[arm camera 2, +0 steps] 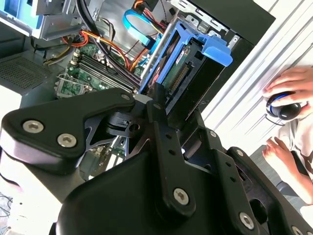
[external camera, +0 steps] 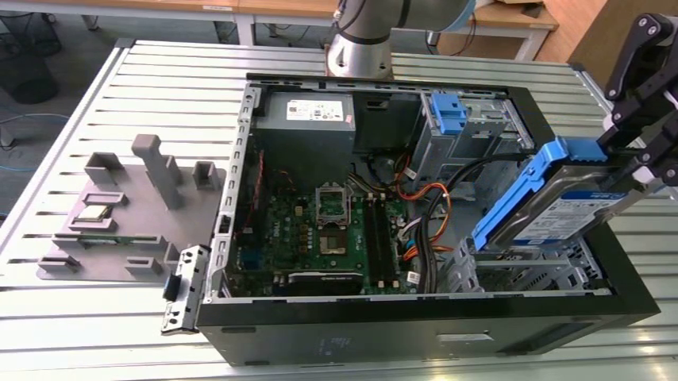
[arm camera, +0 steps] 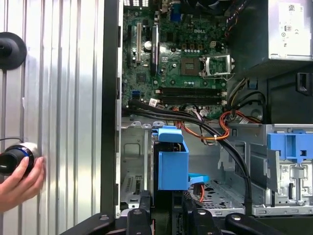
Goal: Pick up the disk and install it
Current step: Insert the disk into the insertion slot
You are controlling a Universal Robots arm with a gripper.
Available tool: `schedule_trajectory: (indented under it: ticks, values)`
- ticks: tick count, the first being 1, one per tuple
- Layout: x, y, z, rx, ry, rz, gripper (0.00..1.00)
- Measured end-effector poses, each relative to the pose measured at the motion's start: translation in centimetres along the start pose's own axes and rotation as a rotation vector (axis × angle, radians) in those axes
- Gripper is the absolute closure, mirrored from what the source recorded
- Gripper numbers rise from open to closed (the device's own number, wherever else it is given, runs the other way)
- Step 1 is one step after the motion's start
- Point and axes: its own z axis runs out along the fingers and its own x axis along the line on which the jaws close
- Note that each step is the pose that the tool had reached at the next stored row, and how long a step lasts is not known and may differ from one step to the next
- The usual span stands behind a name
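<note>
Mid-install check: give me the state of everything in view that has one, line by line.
disk, gripped, tilted, lower end at a drive cage, not seated flat
gripper, shut on the disk
computer case, side open, interior exposed
blue bracket, slotted in a second drive cage
hand, resting on a round knob on the table

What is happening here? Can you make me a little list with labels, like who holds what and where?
Holder: gripper, shut on the disk
Disk pose: tilted, lower end near the drive cage
Case: computer case, open, motherboard showing
Nearby: a person's hand beside the case, over the table
</note>
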Motion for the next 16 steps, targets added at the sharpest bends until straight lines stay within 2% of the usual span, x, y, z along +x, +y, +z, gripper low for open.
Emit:
schedule_trajectory:
  ticks: [4,16]
  values:
    - [0.10,-0.02,0.42,0.0000,0.0000,0.000,0.65]
    - [0.13,-0.03,0.76,0.0001,-0.0003,0.001,0.65]
